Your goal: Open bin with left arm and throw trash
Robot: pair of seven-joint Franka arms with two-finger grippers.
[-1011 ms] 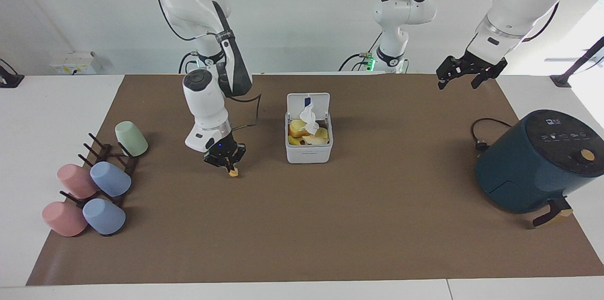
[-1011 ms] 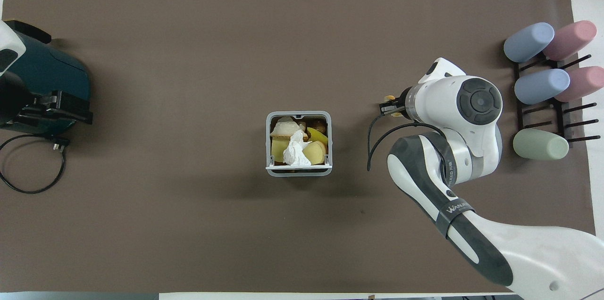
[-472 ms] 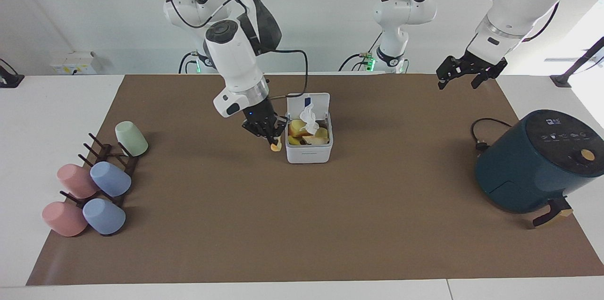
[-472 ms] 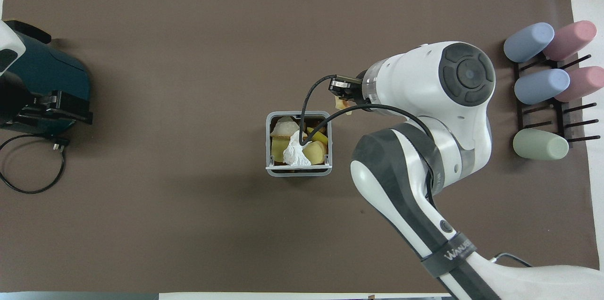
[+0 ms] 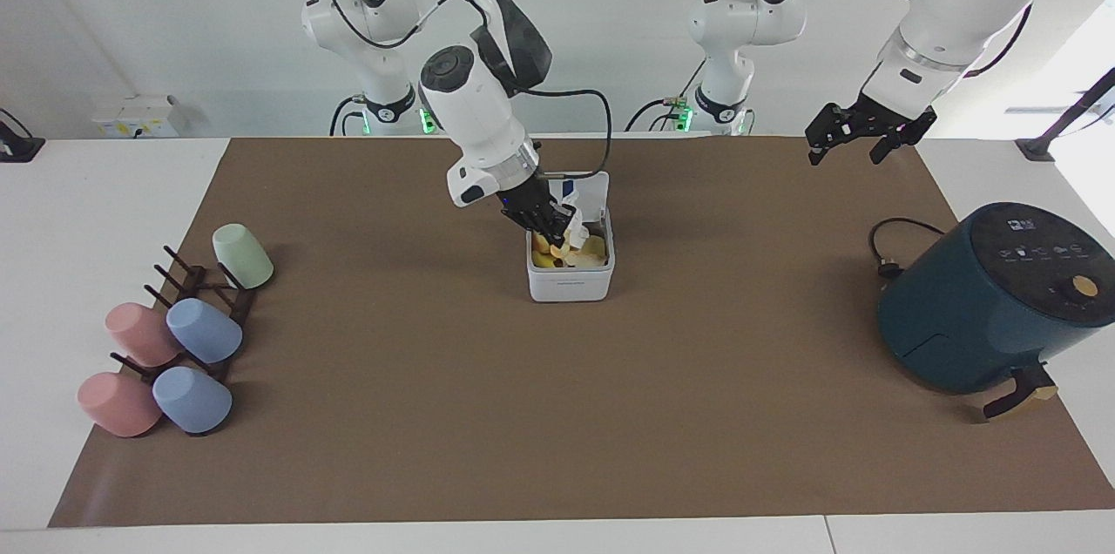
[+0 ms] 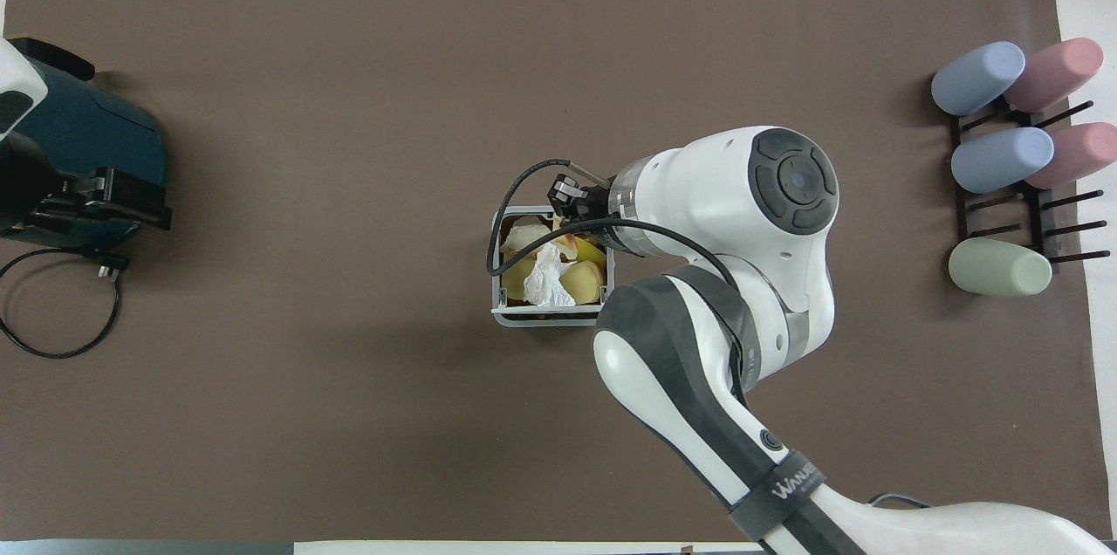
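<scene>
The bin [image 5: 571,284] stands mid-mat with its lid [image 5: 585,188] open and upright. It holds a white tissue [image 5: 571,214], yellow wedges [image 5: 595,247] and other scraps. My right gripper [image 5: 556,239] reaches down over the bin's mouth, shut on a small orange scrap [image 6: 567,239]. In the overhead view the right gripper [image 6: 569,219] is over the bin's [image 6: 551,317] edge farthest from the robots, above the tissue [image 6: 545,280]. My left gripper [image 5: 858,138] waits open and empty in the air over the mat's left-arm end; it also shows in the overhead view [image 6: 109,202].
A dark teal air fryer [image 5: 984,301] with its cable [image 5: 888,249] stands at the left arm's end of the table. A dark rack with several pastel cups [image 5: 187,319] sits at the right arm's end.
My right gripper lifted the orange scrap off the mat, carried it toward the left arm's end and now holds it over the open bin. The left arm has not moved.
</scene>
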